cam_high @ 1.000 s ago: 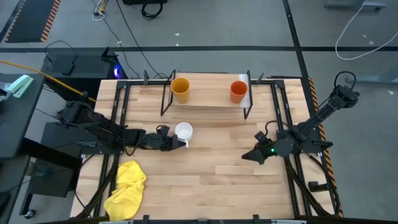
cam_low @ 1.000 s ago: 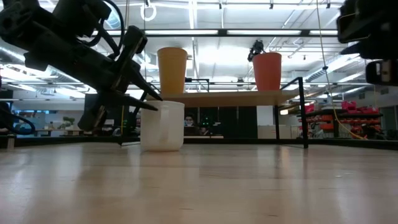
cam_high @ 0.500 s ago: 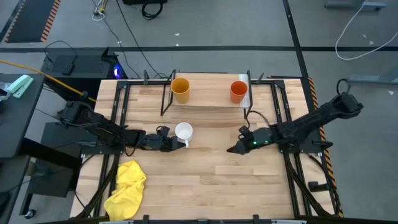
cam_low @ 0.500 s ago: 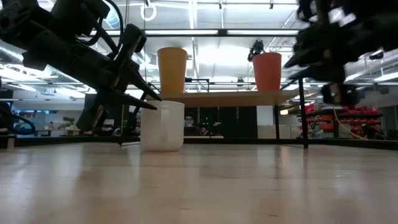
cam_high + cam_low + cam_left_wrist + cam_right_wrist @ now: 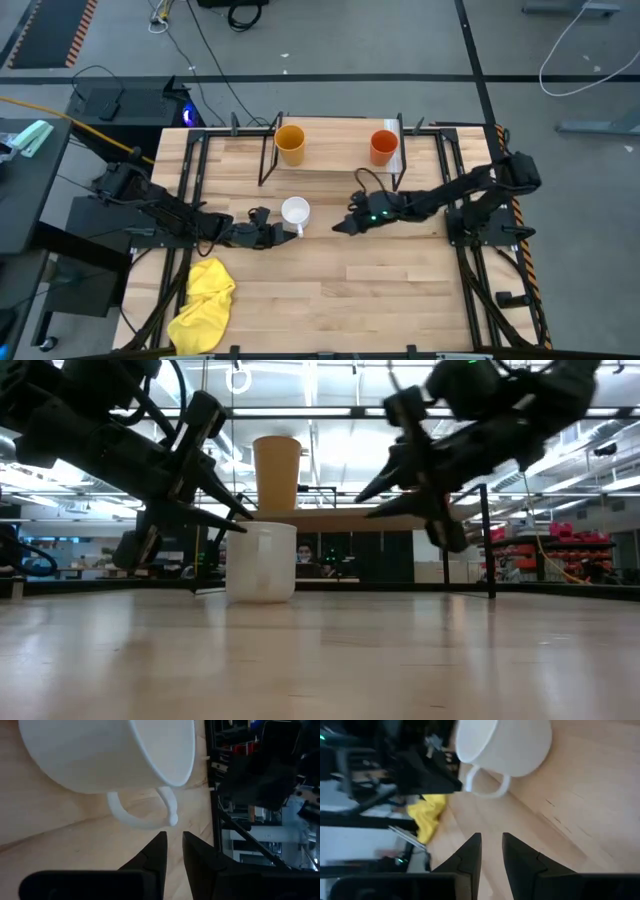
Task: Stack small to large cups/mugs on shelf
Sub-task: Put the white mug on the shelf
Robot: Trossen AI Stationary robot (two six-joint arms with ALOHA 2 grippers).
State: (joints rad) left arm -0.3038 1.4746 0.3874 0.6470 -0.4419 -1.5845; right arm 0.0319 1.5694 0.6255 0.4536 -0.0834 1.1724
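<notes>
The white mug stands upright on the tabletop in front of the shelf; its handle points to the near side. The yellow-orange cup and the red-orange cup stand on the shelf. My left gripper is partly open, its tips just short of the mug's handle, with a small gap. My right gripper is open and empty, right of the mug and pointing at it. In the low view my right arm hides the red-orange cup.
A yellow cloth lies crumpled at the table's near left corner. The shelf's black legs stand just beyond the mug. Bare wood spreads across the near middle and right of the table.
My right gripper has swept from the table's right side toward the left, ending close to the white mug. The mug, both cups and my left gripper have stayed where they were.
</notes>
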